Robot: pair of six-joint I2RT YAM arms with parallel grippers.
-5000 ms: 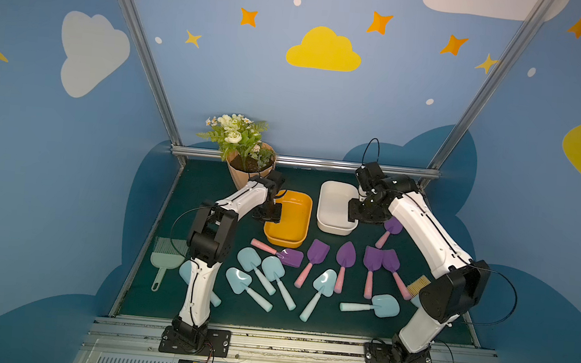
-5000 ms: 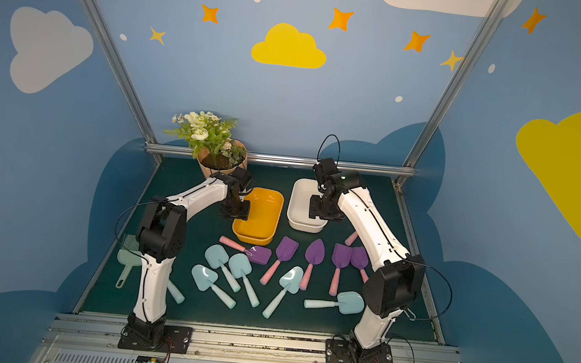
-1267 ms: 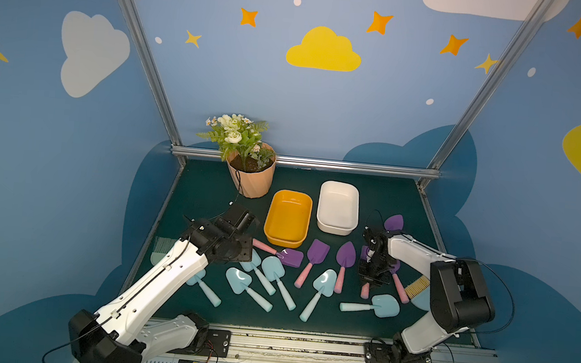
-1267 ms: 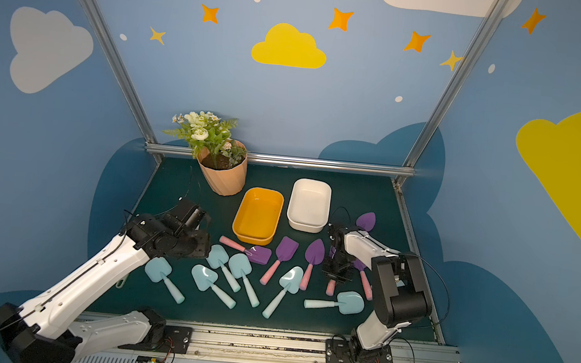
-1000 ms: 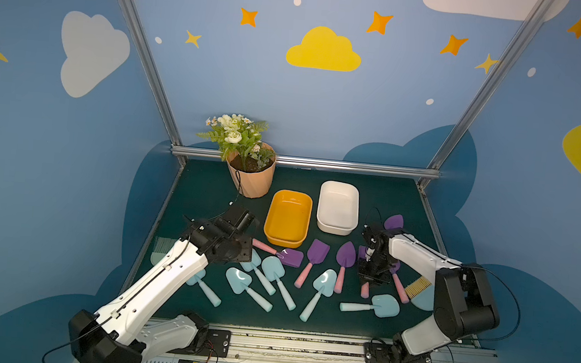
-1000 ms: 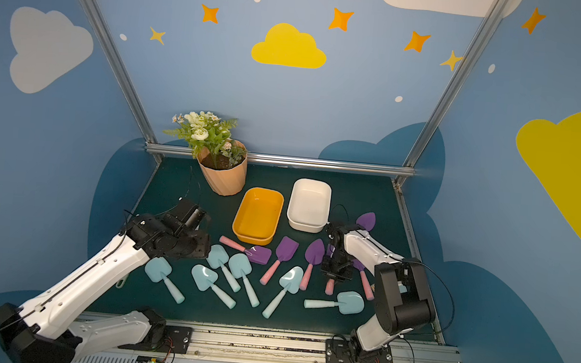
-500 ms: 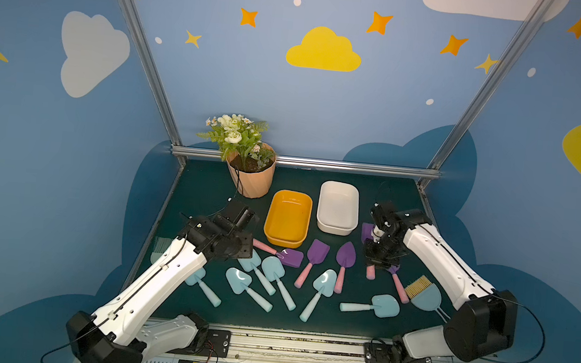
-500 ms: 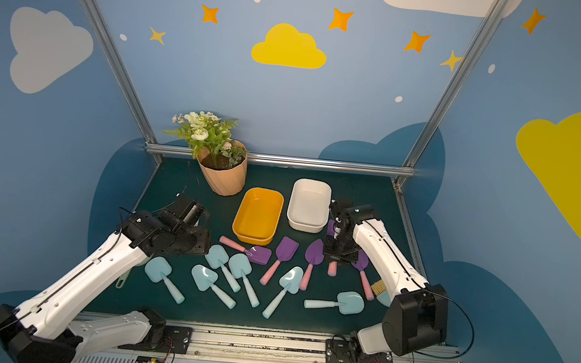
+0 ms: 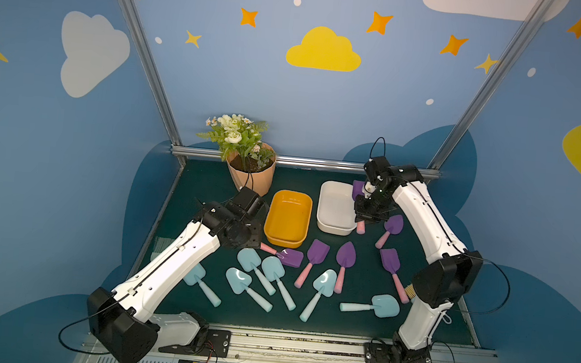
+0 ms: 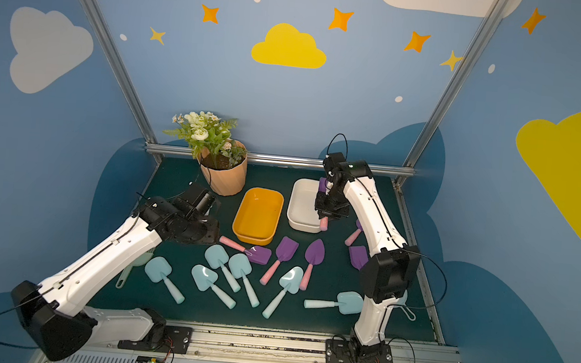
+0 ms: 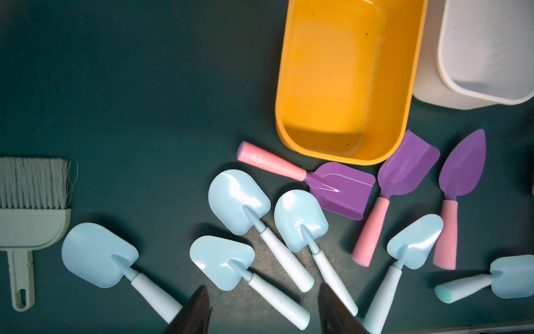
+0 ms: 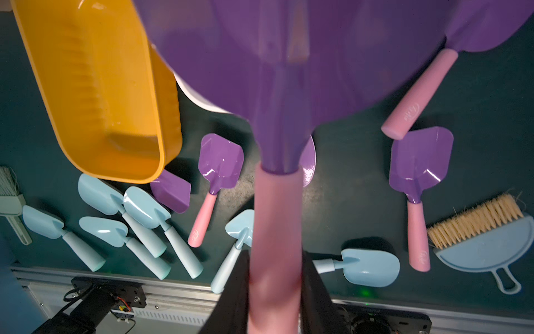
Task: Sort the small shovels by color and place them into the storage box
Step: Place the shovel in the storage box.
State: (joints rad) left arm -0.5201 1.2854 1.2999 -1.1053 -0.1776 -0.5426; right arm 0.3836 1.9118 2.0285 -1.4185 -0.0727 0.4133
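In both top views the right hand [image 9: 364, 218] [image 10: 326, 214] is closed on the pink handle of a purple shovel [image 9: 357, 190] [image 10: 323, 185]. It holds the shovel in the air at the right rim of the white box [image 9: 331, 229], blade up toward the back wall and handle end down. The yellow box [image 9: 283, 242] stands just left of the white one. Five other purple shovels [image 9: 317, 253] lie on the table [image 9: 210, 182], in front of the boxes and to their right. Six blue shovels [image 9: 249, 259] lie nearer the front edge, one partly hidden by the left arm [image 9: 182, 255]. That arm's end hangs by the yellow box's near left corner.

In the left wrist view the left hand [image 11: 263, 286] is open. Its two dark fingers [image 11: 193, 312] stand apart and grip nothing, above the handles of the blue shovels [image 11: 238, 199]. Past these lie three purple shovels [image 11: 407, 170], one just beside the yellow box [image 11: 346, 159]. A green brush [image 11: 31, 228] lies well apart from them.

In the right wrist view the right hand [image 12: 274, 289] clamps the pink handle between its dark fingers [image 12: 234, 295]. The purple shovel's blade [image 12: 289, 72] looms close and blurred. Below on the table lie purple shovels [image 12: 422, 156], blue shovels [image 12: 370, 267] and a blue brush [image 12: 485, 243] with tan bristles
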